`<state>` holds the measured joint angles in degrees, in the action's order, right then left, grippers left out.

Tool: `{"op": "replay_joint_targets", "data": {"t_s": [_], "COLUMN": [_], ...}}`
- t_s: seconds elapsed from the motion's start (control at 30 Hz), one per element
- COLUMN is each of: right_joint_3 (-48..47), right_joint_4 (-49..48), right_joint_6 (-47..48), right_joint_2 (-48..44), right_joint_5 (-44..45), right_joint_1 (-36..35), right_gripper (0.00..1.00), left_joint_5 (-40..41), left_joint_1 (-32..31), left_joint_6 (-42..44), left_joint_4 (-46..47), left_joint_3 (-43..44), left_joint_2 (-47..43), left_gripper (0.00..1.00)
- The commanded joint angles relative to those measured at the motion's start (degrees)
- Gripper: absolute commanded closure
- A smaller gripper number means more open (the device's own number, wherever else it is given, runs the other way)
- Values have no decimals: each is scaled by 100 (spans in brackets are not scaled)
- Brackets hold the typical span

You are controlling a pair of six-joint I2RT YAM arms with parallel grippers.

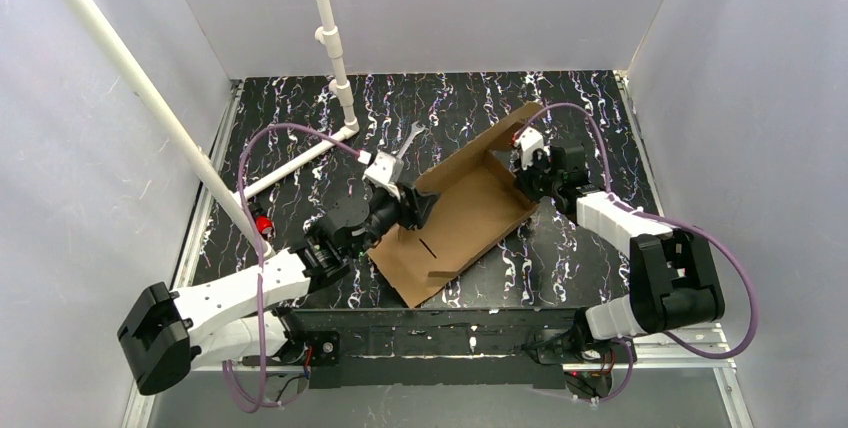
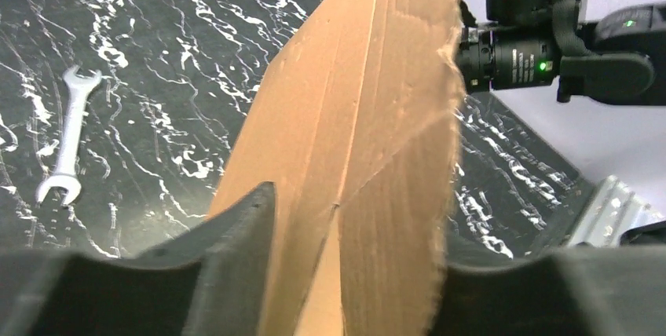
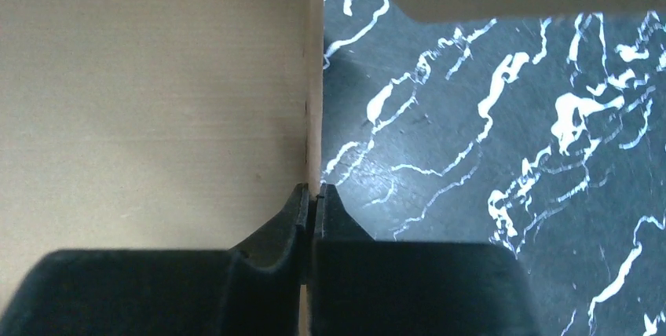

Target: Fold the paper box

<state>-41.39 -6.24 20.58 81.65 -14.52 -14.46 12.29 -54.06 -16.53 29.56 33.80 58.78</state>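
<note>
Two walls of the paper box, which is set at the middle of the worktop, are being worked. Its far-right wall is clamped edge-on by the right gripper, seemingly so that it is held upright, while a raised left flap is straddled by the left gripper, whose jaws are parted. The thin pinch is made plain only in the right wrist view, and the parted jaws only in the left wrist view; from overhead neither can be judged.

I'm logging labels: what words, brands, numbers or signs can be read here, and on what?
None can be read.
On the right arm's black housing: a line of white print beside a green light, too small and blurred to read.
The paper box and the wrench show no print.
</note>
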Motion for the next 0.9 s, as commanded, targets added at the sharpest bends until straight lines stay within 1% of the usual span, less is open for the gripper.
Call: {"op": "replay_joint_targets", "data": {"t_s": [0.0, 0.07, 0.13, 0.23, 0.27, 0.3, 0.4, 0.47, 0.53, 0.63, 0.7, 0.73, 0.77, 0.87], "right_joint_3": [80, 62, 59, 58, 67, 76, 80, 63, 45, 35, 40, 36, 38, 63], "right_joint_4": [-177, -27, 94, 241, 277, 307, 443, 501, 547, 576, 580, 587, 582, 569], "right_joint_6": [-728, -889, -1047, -1185, -1204, -1214, -1207, -1179, -1171, -1162, -1163, -1168, -1162, -1175], "right_joint_2": [-278, -315, -360, -435, -451, -456, -420, -362, -291, -196, -169, -155, -153, -129], "right_joint_5": [191, 79, -56, -123, -161, -188, -288, -351, -377, -413, -439, -452, -467, -518], "right_joint_1": [347, 535, 719, 902, 942, 971, 1042, 1088, 1131, 1147, 1156, 1156, 1156, 1164], "right_gripper": [99, 99, 99, 99, 97, 95, 90, 88, 87, 87, 87, 87, 87, 86], "left_joint_5": [-401, -314, -204, 88, 160, 210, 257, 370, 323, 124, -13, -86, -159, -387], "left_joint_1": [324, 438, 535, 641, 664, 688, 713, 722, 725, 731, 726, 730, 728, 726], "left_joint_6": [-192, -270, -333, -512, -597, -715, -1218, -1892, -2357, -3110, -3591, -3782, -3938, -4098], "left_joint_4": [-135, -376, -608, -1199, -1417, -1661, -2578, -3404, -4047, -4499, -4539, -4458, -4259, -3248], "left_joint_3": [489, 594, 608, 567, 540, 516, 411, 398, 317, -46, -363, -554, -747, -1357], "left_joint_2": [142, 67, -192, -679, -849, -1028, -1517, -1729, -1869, -2088, -2238, -2331, -2407, -2535], "left_gripper": [44, 31, 20, 4, 2, 2, 2, 2, 2, 2, 5, 11, 20, 41]}}
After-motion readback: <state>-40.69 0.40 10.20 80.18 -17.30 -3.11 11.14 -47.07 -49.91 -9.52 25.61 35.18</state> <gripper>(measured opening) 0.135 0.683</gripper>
